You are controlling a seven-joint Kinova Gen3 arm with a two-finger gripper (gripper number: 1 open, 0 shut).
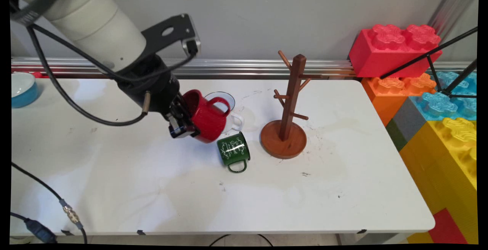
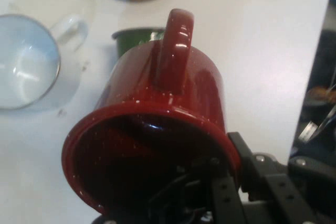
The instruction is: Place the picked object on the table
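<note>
Spanning the view, the desk (image 1: 114, 189) carries a wooden mug tree (image 1: 289, 105), its pegs bare, toward its far right. The claw (image 1: 187, 122) clamps a tilted red mug's (image 1: 206, 116) rim above mid-desk; green mug (image 1: 233, 150) and white mug (image 1: 234, 118) remain unhung.

We take the wooden mug tree (image 1: 288, 109) as our landmark. Just left of its base lies a green mug (image 1: 233, 150) on its side, and behind that a white mug (image 1: 228, 113), crowded by the red mug (image 1: 205, 116) held tilted in the gripper (image 1: 184, 122). Passage there is tight. Toward us from the tree, and to its right, the white table (image 1: 267, 200) lies open. Coloured blocks (image 1: 427, 90) wall off the far right.
</note>
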